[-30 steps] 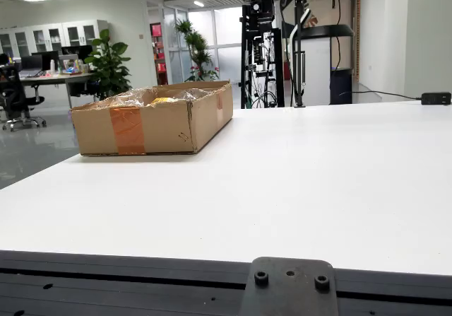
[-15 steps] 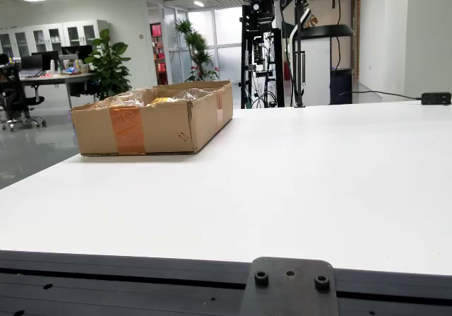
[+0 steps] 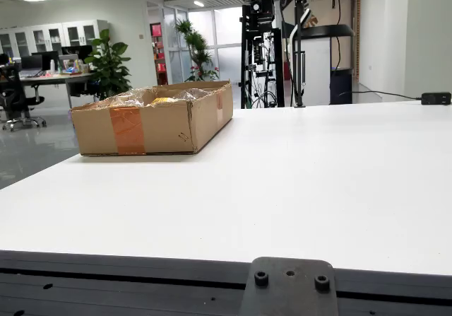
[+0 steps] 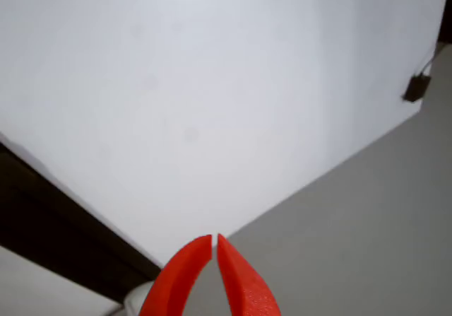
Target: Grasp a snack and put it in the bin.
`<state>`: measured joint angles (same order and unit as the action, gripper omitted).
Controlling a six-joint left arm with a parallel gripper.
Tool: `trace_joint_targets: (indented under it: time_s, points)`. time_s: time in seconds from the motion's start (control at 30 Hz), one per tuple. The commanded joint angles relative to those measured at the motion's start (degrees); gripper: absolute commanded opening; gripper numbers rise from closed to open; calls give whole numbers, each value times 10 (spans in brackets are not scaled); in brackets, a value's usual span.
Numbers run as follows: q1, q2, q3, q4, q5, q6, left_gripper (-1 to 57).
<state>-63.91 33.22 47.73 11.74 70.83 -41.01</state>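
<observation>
— Where's the snack it's meant to grab?
— None lying out that I can spot. The white table (image 3: 332,182) is bare in front of the fixed camera. The only wrappers are in the cardboard box (image 3: 152,121) at the far left corner: crinkly clear plastic and something yellow (image 3: 164,100) showing over the rim. I'd guess that box is the bin, parked at the edge to keep the middle free for working.

— And the gripper?
— Only the riding camera shows it. The red gripper (image 4: 214,244) has its two fingers (image 4: 236,281) pinched nearly tip to tip, nothing between them. It hangs high, looking down at the table's edge and the grey floor (image 4: 353,231) beyond.

— Why up there?
— Looks like a resting pose, clear of everything. There's a small black adapter (image 4: 415,88) on a cable by the table's far edge, well away.
</observation>
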Motion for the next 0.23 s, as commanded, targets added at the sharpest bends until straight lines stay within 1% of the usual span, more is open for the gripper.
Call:
trace_joint_targets:
  time_s: [0.03,0.23]
  points:
    - [-8,0,0,0,0,0,6]
    - [-20,0,0,0,0,0,6]
